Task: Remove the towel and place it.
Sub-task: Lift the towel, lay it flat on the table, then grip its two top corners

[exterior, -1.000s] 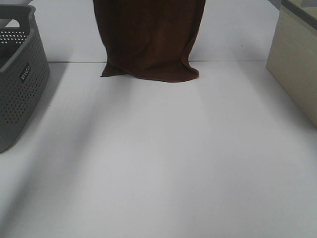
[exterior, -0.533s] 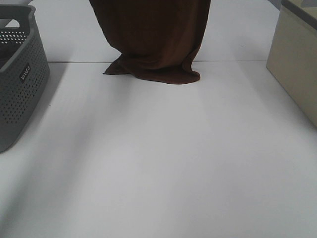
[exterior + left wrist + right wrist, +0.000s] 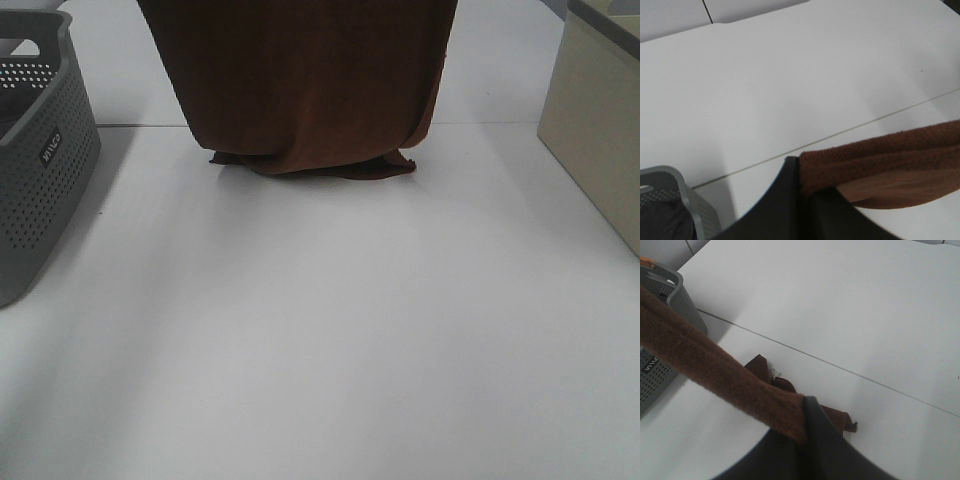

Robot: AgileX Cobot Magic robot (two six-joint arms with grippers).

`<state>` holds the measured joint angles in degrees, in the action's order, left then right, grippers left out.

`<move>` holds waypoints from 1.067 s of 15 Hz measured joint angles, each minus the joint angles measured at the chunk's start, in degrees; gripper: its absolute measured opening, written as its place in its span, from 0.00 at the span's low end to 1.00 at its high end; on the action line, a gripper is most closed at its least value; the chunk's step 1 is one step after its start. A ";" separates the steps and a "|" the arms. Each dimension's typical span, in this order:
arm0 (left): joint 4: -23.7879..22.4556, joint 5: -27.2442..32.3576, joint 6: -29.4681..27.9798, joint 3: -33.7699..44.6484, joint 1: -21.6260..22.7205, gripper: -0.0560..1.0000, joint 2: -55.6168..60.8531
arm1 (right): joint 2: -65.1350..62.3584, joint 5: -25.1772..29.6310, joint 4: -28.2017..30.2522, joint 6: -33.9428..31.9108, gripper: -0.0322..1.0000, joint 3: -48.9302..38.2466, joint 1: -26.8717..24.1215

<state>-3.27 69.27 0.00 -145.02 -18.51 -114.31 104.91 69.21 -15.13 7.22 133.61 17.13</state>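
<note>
Evidently soft, limp and fairly light, the towel [image 3: 300,90] hangs beneath the left tool [image 3: 801,182] and right tool [image 3: 802,429], each clamped on a top corner, its hem crumpling on the worktop [image 3: 320,330].

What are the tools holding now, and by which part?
The towel. The left tool and right tool pinch opposite ends of its top edge; its bottom touches the table.
</note>
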 joint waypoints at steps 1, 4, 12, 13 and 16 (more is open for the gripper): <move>0.17 0.00 0.00 5.61 -0.11 0.05 3.44 | -1.20 0.06 -1.03 0.00 0.04 -1.66 0.06; -1.43 -0.17 -3.04 23.95 -1.09 0.05 15.99 | -7.85 0.11 -4.64 0.11 0.04 -11.34 0.17; 13.18 -1.72 2.52 54.43 -1.60 0.05 37.01 | -26.70 0.52 -2.98 0.11 0.04 -37.36 0.80; 15.53 -1.72 3.72 55.92 -1.60 0.05 37.53 | -29.39 0.52 -1.89 0.11 0.04 -41.08 0.80; 18.05 -1.60 4.81 58.38 -1.60 0.05 37.82 | -35.87 -0.06 -1.83 0.11 0.04 -51.45 0.80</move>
<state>14.78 67.67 4.81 -86.63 -20.11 -76.49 69.04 69.16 -16.96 7.33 82.16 17.93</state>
